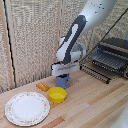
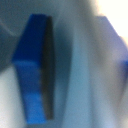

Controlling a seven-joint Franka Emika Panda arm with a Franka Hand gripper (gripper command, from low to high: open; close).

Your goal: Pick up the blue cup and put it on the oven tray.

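Blue cup (image 1: 63, 80) sits on the table just behind the yellow bowl (image 1: 57, 94), your gripper (image 1: 64, 74) right down over it. Finger state: partly open; can't tell if they're moving, too blurred. Grasping step; next, lift and carry to the oven tray (image 1: 107, 60).

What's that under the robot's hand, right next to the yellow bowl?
A light-blue cup stands on the wooden table directly below the gripper, beside the yellow bowl. The gripper covers the cup's top, so its inside and the finger contact cannot be seen.
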